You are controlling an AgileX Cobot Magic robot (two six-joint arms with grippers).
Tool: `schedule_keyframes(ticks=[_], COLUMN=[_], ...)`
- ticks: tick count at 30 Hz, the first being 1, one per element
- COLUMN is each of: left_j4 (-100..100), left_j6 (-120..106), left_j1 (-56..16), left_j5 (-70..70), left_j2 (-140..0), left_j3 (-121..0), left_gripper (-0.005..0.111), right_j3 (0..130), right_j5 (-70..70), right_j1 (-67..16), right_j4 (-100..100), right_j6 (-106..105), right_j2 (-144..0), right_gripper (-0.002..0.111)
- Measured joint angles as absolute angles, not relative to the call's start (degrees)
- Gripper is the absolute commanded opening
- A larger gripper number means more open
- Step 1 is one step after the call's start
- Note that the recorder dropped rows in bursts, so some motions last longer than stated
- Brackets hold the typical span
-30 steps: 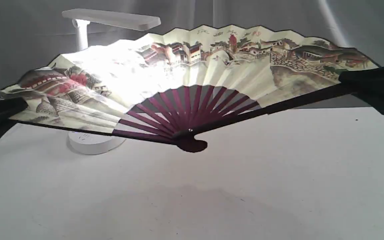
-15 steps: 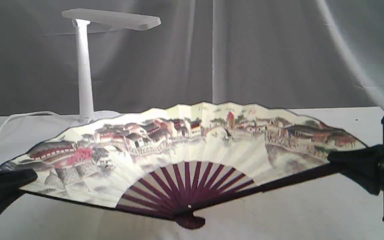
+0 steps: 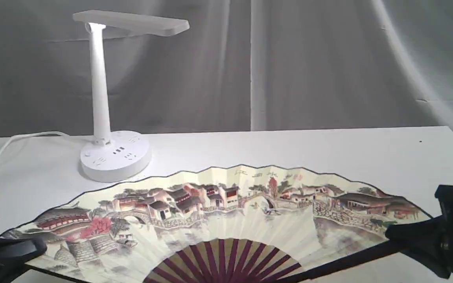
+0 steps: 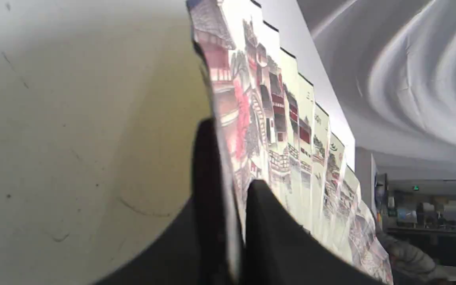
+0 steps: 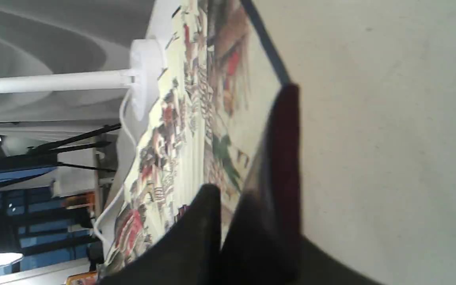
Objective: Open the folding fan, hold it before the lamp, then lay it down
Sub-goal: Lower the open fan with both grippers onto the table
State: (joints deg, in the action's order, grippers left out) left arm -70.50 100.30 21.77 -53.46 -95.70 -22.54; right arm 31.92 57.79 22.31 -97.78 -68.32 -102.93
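Observation:
The folding fan is spread wide and lies low and nearly flat over the front of the table, painted side up, with its ribs fanning out at the bottom edge of the exterior view. My left gripper is shut on its left end, my right gripper on its right outer rib. The left wrist view has the left gripper pinching the paper edge of the fan. In the right wrist view the right gripper clamps the fan at its dark rib. The lamp stands behind, uncovered.
The white table runs back to a grey curtain. The lamp's round base sits at the back left, just beyond the fan's top edge, and its white cord trails off to the left.
Both grippers have come down and toward the front with the open fan, from in front of the lamp to just over the table. The lamp's stem and base now show in full.

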Motion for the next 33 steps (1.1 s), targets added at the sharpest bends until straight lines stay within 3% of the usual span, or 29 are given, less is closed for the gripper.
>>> schedule_keyframes(ticks=[14, 19, 24, 30, 33], left_j4=[-70.7, -70.0, -69.2, -65.3, -65.1], left_j6=[96.4, 93.8, 90.7, 84.8, 84.3], left_j1=[21.3, 21.2, 21.0, 22.5, 22.5], left_j5=[-52.9, -52.9, -52.1, -42.1, -40.9], left_j2=[-95.9, -95.9, -95.9, -95.9, -95.9], left_j3=[-22.3, -22.2, -22.0, -22.5, -22.5], left_gripper=[0.0, 0.006, 0.028, 0.07, 0.077], right_j3=[30.6, 30.5, 30.5, 31.0, 31.2], right_j5=[51.1, 50.3, 49.1, 35.5, 34.4], right_j1=[22.1, 22.0, 22.0, 23.3, 23.3], right_j4=[-97.9, -98.0, -98.2, -98.6, -98.0], right_j6=[-69.7, -72.0, -73.9, -79.5, -82.1], right_j2=[-102.9, -102.9, -102.9, -102.7, -102.5], right_gripper=[0.0, 0.001, 0.026, 0.066, 0.082])
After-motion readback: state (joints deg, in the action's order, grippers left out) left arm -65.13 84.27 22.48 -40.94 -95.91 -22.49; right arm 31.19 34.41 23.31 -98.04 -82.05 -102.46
